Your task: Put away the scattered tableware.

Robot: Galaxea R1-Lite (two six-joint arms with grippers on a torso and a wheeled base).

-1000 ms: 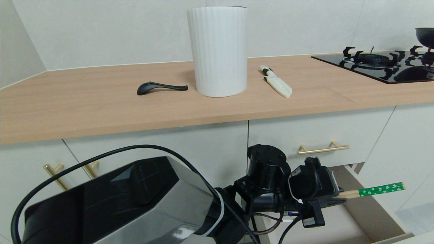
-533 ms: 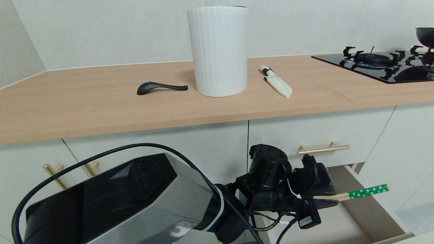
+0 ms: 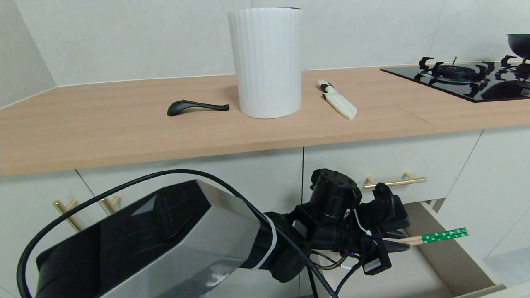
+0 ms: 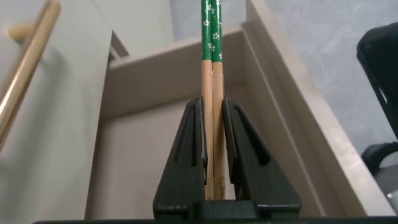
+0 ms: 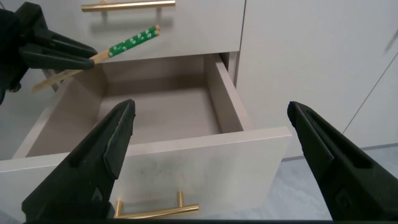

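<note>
Lowering the chopsticks (image 3: 439,236) into the open drawer (image 5: 229,93) looks to be the step in hand. Advice: level the pair, carry it well inside the walls, and release only close above the floor so that neither stick bounces out.

Item: two pale wooden sticks with green flower-printed ends, side by side, clamped in the left claw (image 4: 214,143) over the drawer, probably clear of its floor.

Right claw (image 5: 208,118): spread wide, empty, before the drawer front.

On the tabletop (image 3: 103,132): black spoon (image 3: 194,106), cream knife (image 3: 338,103).
</note>
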